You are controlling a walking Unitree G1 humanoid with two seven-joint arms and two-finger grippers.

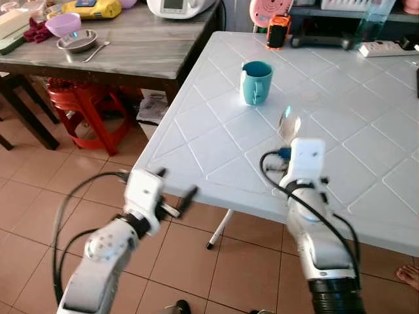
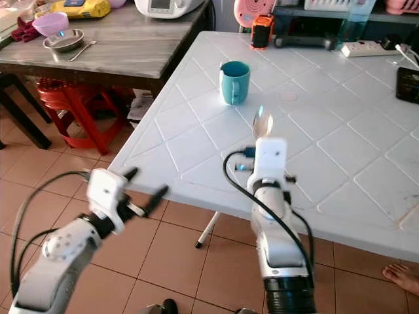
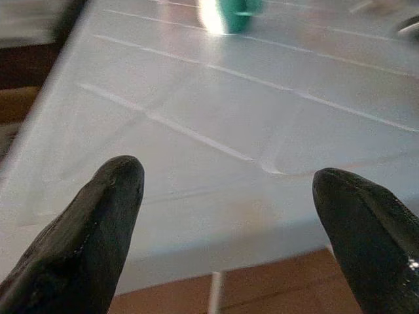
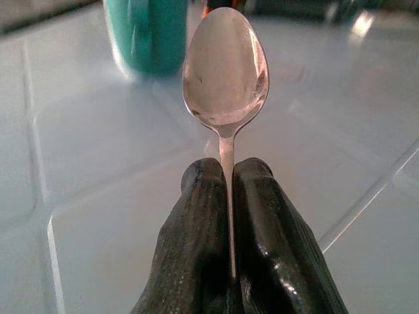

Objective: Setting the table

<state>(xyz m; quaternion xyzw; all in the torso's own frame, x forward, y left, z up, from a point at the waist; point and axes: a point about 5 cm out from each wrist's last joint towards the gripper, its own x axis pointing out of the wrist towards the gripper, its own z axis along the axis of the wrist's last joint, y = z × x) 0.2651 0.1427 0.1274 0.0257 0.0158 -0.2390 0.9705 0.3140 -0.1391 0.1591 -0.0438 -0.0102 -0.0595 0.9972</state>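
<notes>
Spoon pinched by its thin handle, carried over the white table toward the mug.

The right gripper (image 4: 230,196) is closed on the spoon (image 4: 226,69), bowl forward, above the table (image 1: 366,163) inward of its near edge, short of the teal mug (image 1: 256,82). The narrow hold could probably let the spoon twist or slip. The left gripper (image 3: 229,216), spread wide and empty, hangs off the near corner.

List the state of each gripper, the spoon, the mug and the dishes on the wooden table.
Right gripper: shut on spoon, over the white table.
Spoon: held by its handle, bowl forward.
Left gripper: open, empty, at the table edge.
Teal mug: upright on the table.
Purple bowl: upright.
Metal dish: upright.
</notes>
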